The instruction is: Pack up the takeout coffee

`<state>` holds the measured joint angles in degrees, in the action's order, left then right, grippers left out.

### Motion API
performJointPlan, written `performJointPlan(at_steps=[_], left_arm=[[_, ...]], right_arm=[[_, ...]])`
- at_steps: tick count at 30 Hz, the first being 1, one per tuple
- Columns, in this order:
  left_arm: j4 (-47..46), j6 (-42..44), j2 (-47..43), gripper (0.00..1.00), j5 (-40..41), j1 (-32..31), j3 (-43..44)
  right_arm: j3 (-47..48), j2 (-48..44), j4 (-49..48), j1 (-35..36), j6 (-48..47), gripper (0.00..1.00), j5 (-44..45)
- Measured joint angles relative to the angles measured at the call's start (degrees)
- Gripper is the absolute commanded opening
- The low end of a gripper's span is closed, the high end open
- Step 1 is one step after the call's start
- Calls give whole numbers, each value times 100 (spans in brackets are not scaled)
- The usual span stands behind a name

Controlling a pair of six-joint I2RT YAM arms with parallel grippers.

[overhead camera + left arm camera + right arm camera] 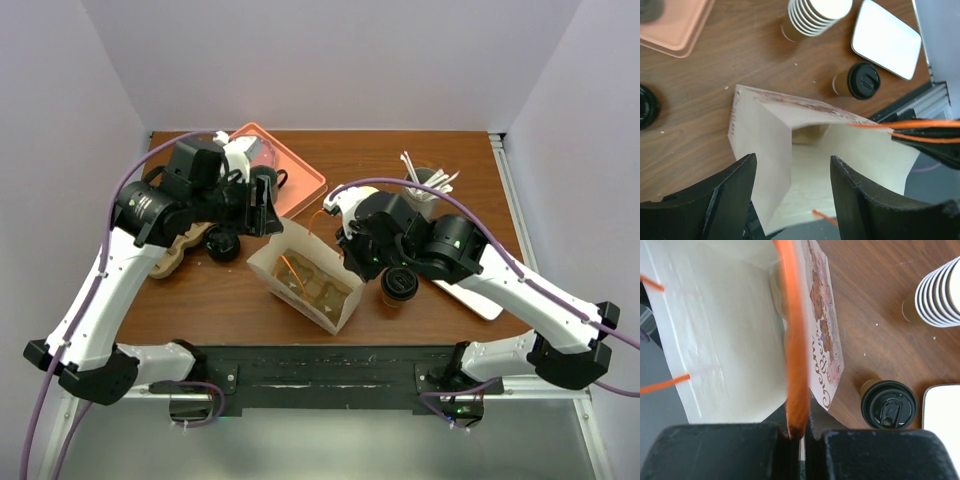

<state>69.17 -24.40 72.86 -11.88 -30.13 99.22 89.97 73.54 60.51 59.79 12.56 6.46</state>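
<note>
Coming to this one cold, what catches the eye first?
A white paper bag stands open in the middle of the table, the right gripper shut on its orange handle. The left gripper hangs open over the bag's far corner. A lidded takeout coffee stands just right of the bag, not yet packed.

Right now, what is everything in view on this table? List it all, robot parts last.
takeout coffee cup: one, kraft-brown with black lid, right of the bag
black-lidded item: one, left of the bag, body hidden
paper bag: one, white, table centre, open
orange handles: two, orange, on the bag's rims
stacked paper cups: one stack, white rims, far right
flat tray: one, white, near right
pink tray: one, salmon, far side
table: one, brown wood
left gripper: one, black, open at the bag's rim
right gripper: one, black, shut on one of the orange handles
</note>
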Motion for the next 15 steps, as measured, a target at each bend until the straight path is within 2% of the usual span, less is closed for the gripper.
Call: performJointPlan(at_steps=[5,10,15], left_arm=[[-380,-50,-483,66,-293,0,-706],[-857,-249,-1119,66,-487,0,-1491],[-1027,-400,-1543,68,-374,0,-1974]], right_arm=[[-46,-59,-223,0,-297,0,7],[-385,-549,-570,33,-629,0,203],[-354,-793,-737,251,-1191,0,610]])
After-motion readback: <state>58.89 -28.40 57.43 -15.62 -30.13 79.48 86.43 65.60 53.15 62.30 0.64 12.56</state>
